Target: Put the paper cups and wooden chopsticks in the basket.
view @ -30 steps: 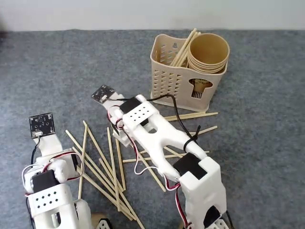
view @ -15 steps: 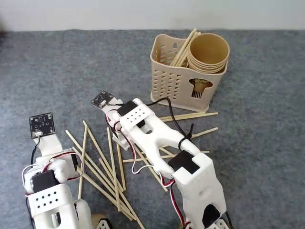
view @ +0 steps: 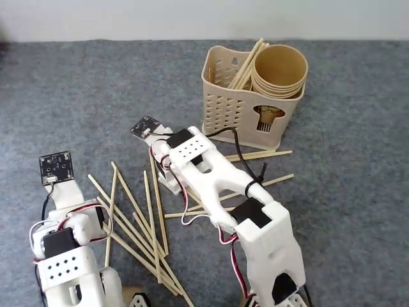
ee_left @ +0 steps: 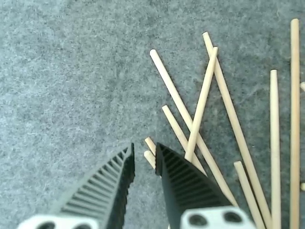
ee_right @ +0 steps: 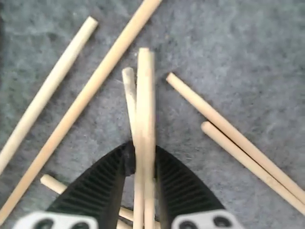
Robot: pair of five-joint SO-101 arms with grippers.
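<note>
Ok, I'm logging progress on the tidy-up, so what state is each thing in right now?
basket: upright, holding cups and a few chopsticks.
paper cups: nested in one stack, inside the basket.
chopsticks in the basket: leaning, sticking out the top.
loose chopsticks: lying scattered on the carpet.
right gripper: shut on held chopsticks.
left gripper: slightly open, empty.

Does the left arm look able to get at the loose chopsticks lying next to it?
Probably yes. The left gripper hangs slightly open just over the grey mat, and the nearest chopsticks lie right beside it, with another chopstick lying over them.
</note>
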